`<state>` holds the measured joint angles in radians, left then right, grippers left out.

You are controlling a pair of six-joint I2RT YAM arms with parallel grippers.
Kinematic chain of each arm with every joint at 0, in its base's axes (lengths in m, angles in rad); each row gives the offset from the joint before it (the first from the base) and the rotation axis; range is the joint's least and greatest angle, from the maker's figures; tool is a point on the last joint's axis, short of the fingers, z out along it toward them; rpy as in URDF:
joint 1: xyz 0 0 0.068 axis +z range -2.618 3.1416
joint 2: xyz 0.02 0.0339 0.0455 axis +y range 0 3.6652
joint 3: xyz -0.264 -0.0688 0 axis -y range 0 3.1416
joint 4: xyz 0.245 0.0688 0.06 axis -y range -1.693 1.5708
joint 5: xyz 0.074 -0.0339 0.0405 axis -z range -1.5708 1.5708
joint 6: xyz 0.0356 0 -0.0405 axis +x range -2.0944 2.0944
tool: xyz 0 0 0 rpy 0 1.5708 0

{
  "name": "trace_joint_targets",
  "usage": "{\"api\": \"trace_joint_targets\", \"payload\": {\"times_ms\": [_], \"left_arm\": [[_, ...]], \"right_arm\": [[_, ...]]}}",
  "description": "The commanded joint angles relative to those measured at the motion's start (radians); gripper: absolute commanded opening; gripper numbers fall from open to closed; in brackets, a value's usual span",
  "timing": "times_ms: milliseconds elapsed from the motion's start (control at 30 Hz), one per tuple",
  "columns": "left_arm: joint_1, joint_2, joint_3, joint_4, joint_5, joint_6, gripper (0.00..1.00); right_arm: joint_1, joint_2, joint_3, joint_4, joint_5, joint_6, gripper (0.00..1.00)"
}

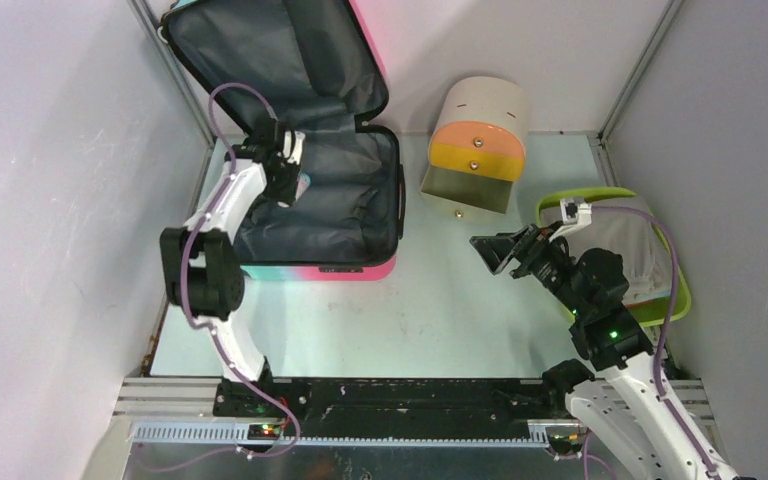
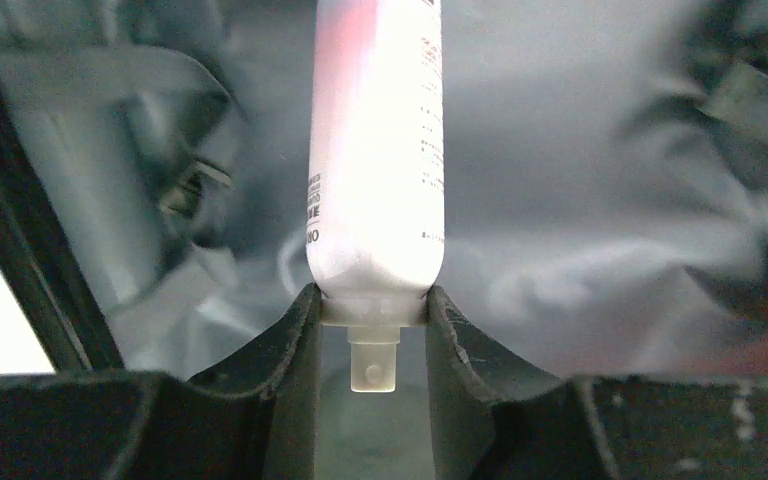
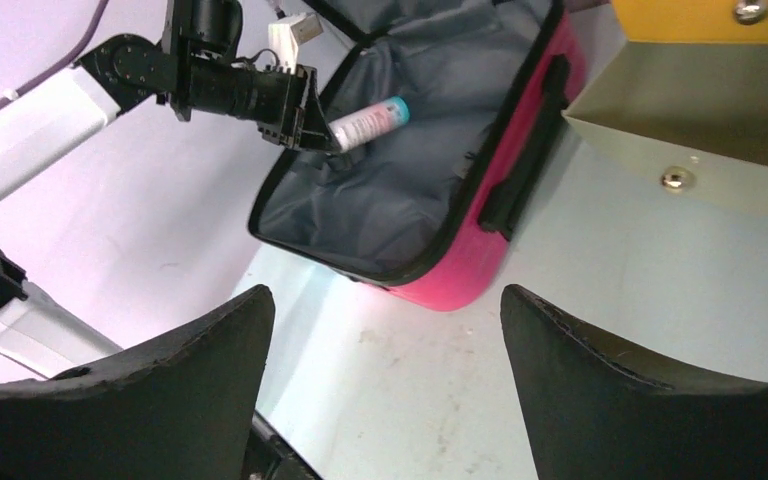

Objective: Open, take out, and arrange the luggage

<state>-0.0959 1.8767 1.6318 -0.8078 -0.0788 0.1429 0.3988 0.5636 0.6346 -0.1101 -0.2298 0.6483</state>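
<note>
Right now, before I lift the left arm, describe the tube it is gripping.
The tube is a slim, glossy, plastic-looking cylinder. It is white with a pink patch and fine dark print, teal at its far end, with a small translucent cap at the near end. The left gripper pinches its shoulder just above that cap. It sticks straight out from the fingers inside the open luggage, over the grey lining. Whether it touches the lining is unclear.

Luggage (image 3: 465,265) shell glossy hard plastic, lining (image 3: 400,190) matt crumpled cloth; tube (image 2: 375,150) smooth glossy plastic

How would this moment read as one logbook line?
luggage open | left gripper shut on tube inside it | right gripper open, empty, over table
</note>
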Motion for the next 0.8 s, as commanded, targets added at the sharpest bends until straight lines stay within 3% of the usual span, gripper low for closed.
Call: {"api": "trace_joint_targets", "payload": {"times_ms": [0, 100, 267, 367, 467, 667, 767], "left_arm": [[-0.010, -0.195, -0.124, 0.053, 0.150, -0.079, 0.02], [-0.013, -0.304, -0.202, 0.060, 0.237, -0.112, 0.00], [-0.029, -0.446, -0.298, 0.062, 0.343, -0.149, 0.00], [-0.039, -0.525, -0.325, 0.026, 0.442, -0.165, 0.00], [-0.064, -0.600, -0.348, -0.018, 0.537, -0.160, 0.00], [-0.178, -0.724, -0.377, -0.101, 0.638, -0.165, 0.01], [-0.259, -0.776, -0.390, -0.112, 0.661, -0.198, 0.02]], "right_arm": [[0.040, -0.020, 0.005, 0.070, 0.003, 0.069, 0.85], [0.081, -0.003, 0.011, 0.098, -0.012, -0.031, 0.85], [0.162, 0.074, 0.060, 0.093, 0.041, -0.424, 0.81], [0.209, 0.113, 0.068, 0.172, -0.019, -0.654, 0.77], [0.284, 0.153, 0.068, 0.215, -0.027, -0.863, 0.82], [0.446, 0.225, 0.068, 0.317, -0.015, -1.303, 0.87], [0.468, 0.282, 0.074, 0.347, -0.057, -1.395, 0.86]]}}
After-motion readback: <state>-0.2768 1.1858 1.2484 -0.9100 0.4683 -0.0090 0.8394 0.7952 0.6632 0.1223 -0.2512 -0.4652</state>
